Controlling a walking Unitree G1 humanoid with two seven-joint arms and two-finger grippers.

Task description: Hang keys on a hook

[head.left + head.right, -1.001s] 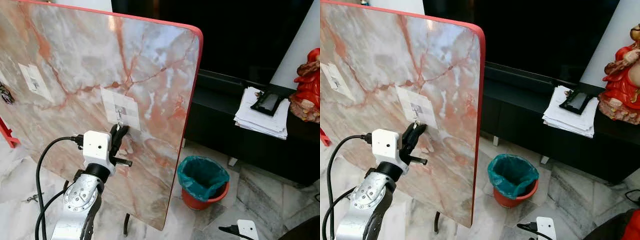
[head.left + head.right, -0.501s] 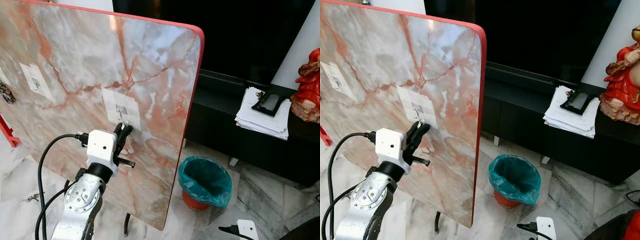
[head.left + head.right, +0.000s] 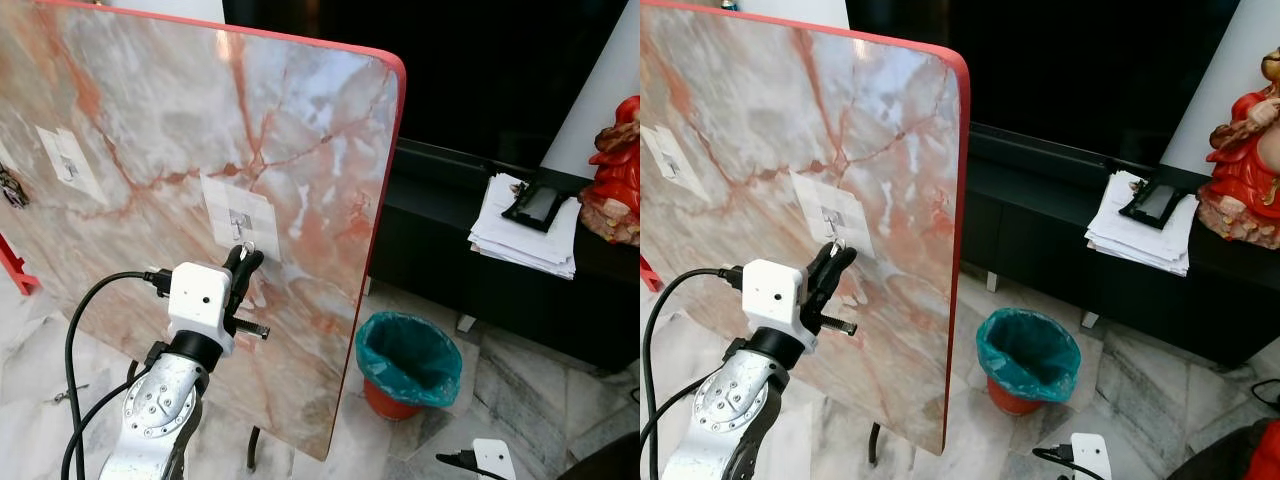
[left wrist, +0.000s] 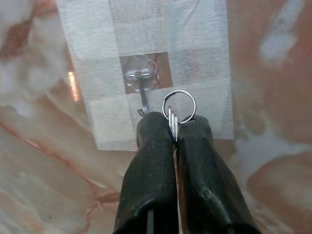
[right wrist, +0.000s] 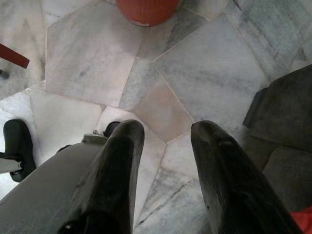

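Against marble board (image 3: 300,130), left gripper (image 4: 174,127) clamped on keys, just beside hook (image 4: 143,92).

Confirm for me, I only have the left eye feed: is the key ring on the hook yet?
Observer: Not yet. In the left wrist view the key ring sits beside the hook, not threaded over it.
Operator: Left tool got a firm hold?
Observer: Yes, the left tool is pinched shut on the ring's keys.
Operator: Right tool doing anything?
Observer: No. The right tool hangs open, pointing at the marble floor.
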